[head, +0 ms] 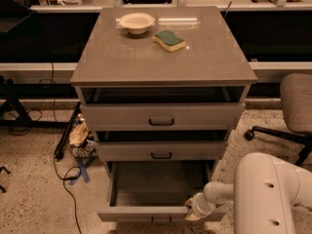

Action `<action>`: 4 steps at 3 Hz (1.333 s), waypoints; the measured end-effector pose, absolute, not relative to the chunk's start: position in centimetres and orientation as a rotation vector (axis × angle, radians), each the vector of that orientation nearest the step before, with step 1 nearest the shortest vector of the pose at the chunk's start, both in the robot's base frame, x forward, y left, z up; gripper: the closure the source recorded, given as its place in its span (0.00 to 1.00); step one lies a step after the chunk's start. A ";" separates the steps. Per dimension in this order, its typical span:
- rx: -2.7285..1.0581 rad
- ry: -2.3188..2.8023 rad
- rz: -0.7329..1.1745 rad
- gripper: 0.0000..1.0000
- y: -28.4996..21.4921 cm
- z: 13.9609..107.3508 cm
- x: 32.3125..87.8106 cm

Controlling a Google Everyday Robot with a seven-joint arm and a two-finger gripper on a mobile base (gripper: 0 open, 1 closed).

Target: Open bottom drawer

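The bottom drawer [146, 212] of the grey-beige cabinet stands pulled well out, its plain grey inside showing and its small black handle [161, 220] at the frame's lower edge. My gripper [194, 209] is at the right end of the drawer's front, at its top edge, at the end of my white arm [270, 194]. The top drawer [162, 116] and the middle drawer [161, 150] stand slightly out.
On the cabinet top [122, 57] are a cream bowl [137, 22] and a green-and-yellow sponge [169, 40]. A grey office chair [292, 111] stands at the right. Cables and a cluttered bag [80, 138] lie on the floor at the left.
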State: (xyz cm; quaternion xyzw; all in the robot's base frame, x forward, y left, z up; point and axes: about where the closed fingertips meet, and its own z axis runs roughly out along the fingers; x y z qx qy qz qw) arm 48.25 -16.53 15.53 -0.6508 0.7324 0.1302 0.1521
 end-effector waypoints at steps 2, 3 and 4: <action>-1.803 2.127 0.400 1.00 -17.0 15.5 45.2; -1.803 2.128 0.404 0.84 -16.9 15.4 45.0; -1.804 2.128 0.406 0.61 -16.9 15.3 44.9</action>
